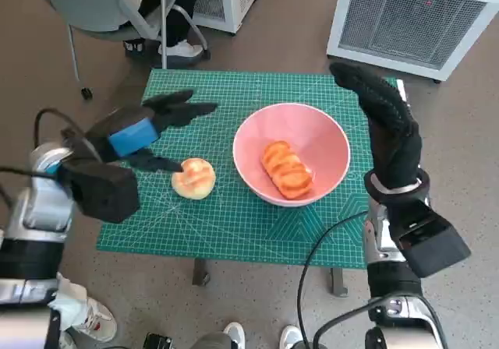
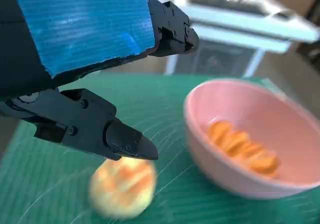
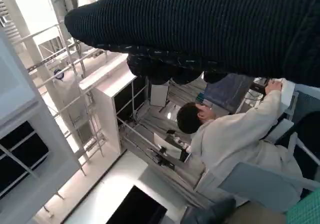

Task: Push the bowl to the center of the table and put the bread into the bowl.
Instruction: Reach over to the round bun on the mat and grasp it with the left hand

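1. The left hand [image 1: 148, 131] hovers with fingers apart, holding nothing; a round bread roll [image 1: 193, 178] lies just under its fingertips.
2. The pink bowl [image 1: 327, 135] sits beyond the roll, mid-mat, with a second bread [image 1: 287, 170] inside.
3. The right hand [image 1: 386, 123] is spread and empty beside the bowl, over the green mat's [image 1: 234, 232] edge.

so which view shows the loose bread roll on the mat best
The head view: the bread roll is sharp and whole, left of the bowl. The left wrist view shows it blurred; the right wrist view misses it.
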Controlling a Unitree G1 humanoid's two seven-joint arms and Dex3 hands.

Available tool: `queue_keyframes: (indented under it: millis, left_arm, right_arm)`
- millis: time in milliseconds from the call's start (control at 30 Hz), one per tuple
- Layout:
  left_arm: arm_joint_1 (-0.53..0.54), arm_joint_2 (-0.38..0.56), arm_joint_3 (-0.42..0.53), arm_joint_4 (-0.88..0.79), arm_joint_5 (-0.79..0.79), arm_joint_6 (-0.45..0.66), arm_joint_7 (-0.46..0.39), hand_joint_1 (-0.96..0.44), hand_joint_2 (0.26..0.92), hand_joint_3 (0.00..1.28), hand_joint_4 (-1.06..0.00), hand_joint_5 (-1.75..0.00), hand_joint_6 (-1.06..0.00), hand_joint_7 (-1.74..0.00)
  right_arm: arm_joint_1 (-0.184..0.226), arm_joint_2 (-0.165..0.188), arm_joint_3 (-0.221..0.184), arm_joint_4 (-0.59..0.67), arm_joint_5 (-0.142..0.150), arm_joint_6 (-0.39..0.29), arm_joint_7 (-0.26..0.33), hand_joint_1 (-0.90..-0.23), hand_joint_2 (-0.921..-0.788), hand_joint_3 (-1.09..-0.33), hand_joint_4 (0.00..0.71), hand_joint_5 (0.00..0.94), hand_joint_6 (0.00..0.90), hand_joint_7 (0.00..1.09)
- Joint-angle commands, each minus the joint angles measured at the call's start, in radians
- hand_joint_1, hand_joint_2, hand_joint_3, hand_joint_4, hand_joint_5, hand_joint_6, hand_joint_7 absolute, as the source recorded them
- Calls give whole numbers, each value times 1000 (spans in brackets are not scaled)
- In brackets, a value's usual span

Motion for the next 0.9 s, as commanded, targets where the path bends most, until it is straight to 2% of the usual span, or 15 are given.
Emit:
queue_keyframes:
  millis: [33,467,900]
  left_arm:
    - [25,12,-4,-2,19,22,12,-258,858,2,-138,-1,-315,-54]
    - [27,-29,-48,70,43,57,10,-268,856,0,-140,-1,-308,-29]
    - [-40,-89,-121,296,85,11,29,-226,854,0,-141,-1,-309,-18]
  right_arm:
    - [18,5,5,11,-8,7,-3,-560,-921,-793,331,22,-1,730]
    - [23,1,13,-5,3,24,8,-554,-921,-800,328,22,-1,740]
    - [34,-7,14,-25,10,39,14,-560,-921,-798,328,23,-1,739]
